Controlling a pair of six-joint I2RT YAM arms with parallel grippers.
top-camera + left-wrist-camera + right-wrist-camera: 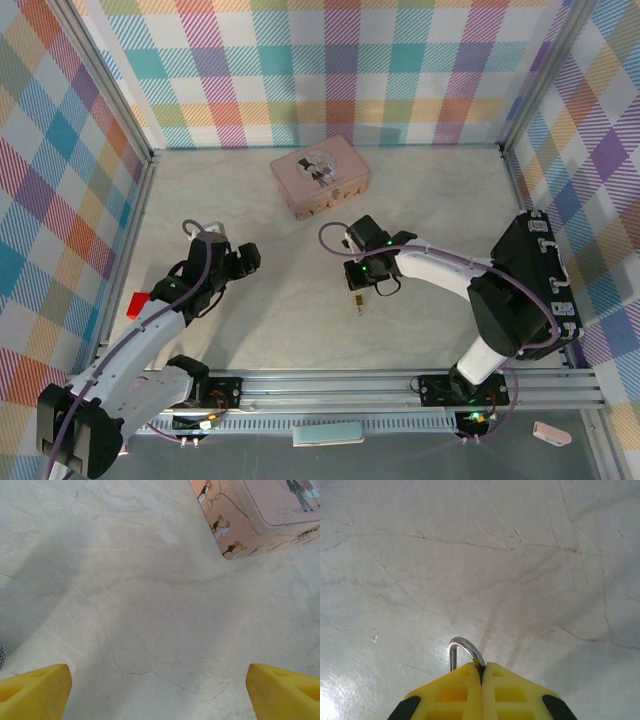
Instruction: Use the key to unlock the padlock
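Pinching the padlock [462, 640] by its silver shackle, the right gripper [481, 667] is closed tight near the desk [280, 320] centre; at nine o'clock from it, the left gripper [158, 680] stands wide open, empty.

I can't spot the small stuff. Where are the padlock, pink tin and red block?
padlock [461, 640]: right wrist view, its silver shackle.
pink tin [320, 177]: top external view, middle of lid.
red block [138, 301]: top external view, its visible face.

Left arm's stretched forward, left tool [159, 692] gaping wide; right arm's bent inward, right tool [481, 674] pinched tight, pointing down.
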